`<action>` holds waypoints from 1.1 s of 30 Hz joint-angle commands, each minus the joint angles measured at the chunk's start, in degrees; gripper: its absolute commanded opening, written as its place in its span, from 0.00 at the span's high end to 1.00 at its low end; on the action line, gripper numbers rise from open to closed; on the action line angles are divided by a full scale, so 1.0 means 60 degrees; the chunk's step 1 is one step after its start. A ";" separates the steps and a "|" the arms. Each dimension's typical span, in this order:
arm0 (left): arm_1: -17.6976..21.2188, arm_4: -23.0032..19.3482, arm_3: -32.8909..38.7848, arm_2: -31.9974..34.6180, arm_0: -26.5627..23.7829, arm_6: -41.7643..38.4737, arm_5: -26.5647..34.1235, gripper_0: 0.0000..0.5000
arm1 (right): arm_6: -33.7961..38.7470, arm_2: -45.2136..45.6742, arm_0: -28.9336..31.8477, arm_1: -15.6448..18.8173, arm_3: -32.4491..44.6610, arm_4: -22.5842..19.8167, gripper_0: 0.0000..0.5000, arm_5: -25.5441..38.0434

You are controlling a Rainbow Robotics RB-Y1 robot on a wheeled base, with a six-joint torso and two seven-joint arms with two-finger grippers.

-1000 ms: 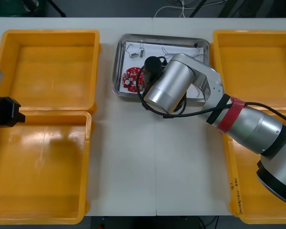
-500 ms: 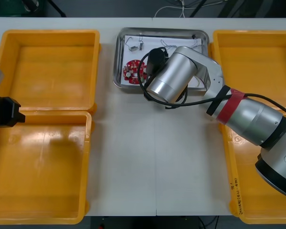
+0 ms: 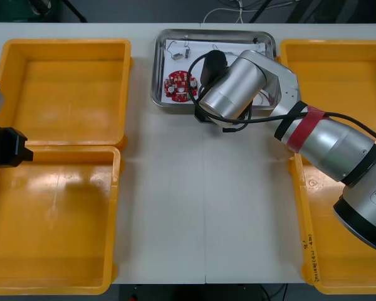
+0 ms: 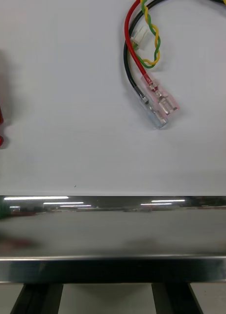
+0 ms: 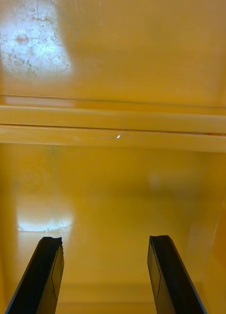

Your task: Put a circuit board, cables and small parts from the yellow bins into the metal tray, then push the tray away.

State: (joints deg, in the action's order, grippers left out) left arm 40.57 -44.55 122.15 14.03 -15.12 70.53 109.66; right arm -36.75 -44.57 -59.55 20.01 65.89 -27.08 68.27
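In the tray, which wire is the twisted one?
The yellow-and-green cable: it is twisted, while the red cable and black cable beside it run plain. Right pincer at the tray rim; left pincer over a bin.

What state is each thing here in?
Metal tray: loaded, white inside.
Circuit board: flat in tray.
Cables: loose in tray.
Small metal parts: in tray.
Left yellow bins: empty.
Right tool: open, at tray's near rim.
Left tool: open, over a bin.
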 commanded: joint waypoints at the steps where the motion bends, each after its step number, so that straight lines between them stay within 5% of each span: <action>1: -0.0039 -0.0075 0.0325 0.0284 0.0147 0.0227 0.0057 0.00 | -0.0276 0.0440 -0.0563 -0.0098 -0.0040 -0.0027 0.00 -0.0158; 33: -0.0039 -0.0075 0.0325 0.0284 0.0147 0.0227 0.0057 0.00 | -0.0320 0.0675 -0.0680 -0.0112 -0.0215 0.0369 0.00 -0.0759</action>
State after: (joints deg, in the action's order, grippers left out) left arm 40.57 -44.55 122.16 14.03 -15.12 70.53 109.66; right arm -36.75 -42.52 -60.13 19.99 64.43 -25.75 63.56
